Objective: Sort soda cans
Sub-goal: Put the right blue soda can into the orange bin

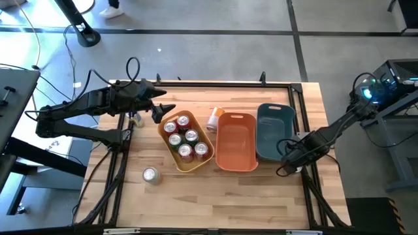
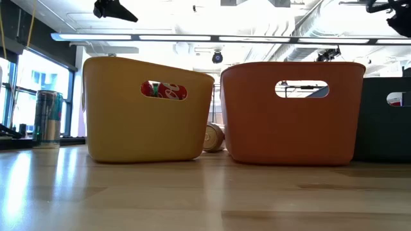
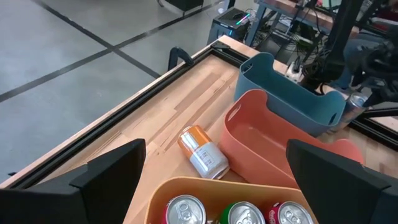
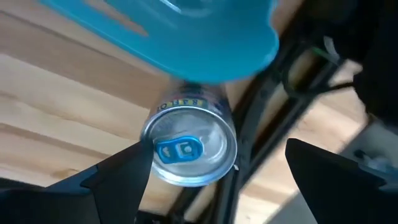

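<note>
On the left, the left gripper [image 1: 159, 108] hangs over the table's back part, just beside the yellow bin [image 1: 171, 157], with its jaws wide open and nothing in them. A silver can [image 1: 151, 175] stands alone near the front of the table, left of the bins. The yellow bin holds six cans [image 1: 185, 136], red and green, standing close together. Behind the gap between the yellow bin and the orange bin [image 1: 236, 164], an orange can [image 1: 214, 118] lies on its side. The orange bin looks empty. Next comes the teal bin [image 1: 274, 112]. Far right, the right gripper [image 1: 287, 155] sits low by the teal bin's front corner, jaws open, with a blue-tab can [image 4: 188, 145] standing between them but not squeezed yet. Cans like these are probably light, smooth and a bit slippery, and thin walls can dent. I think the best hold is around the round middle, squeezing gently, and keeping the can straight up.
</note>
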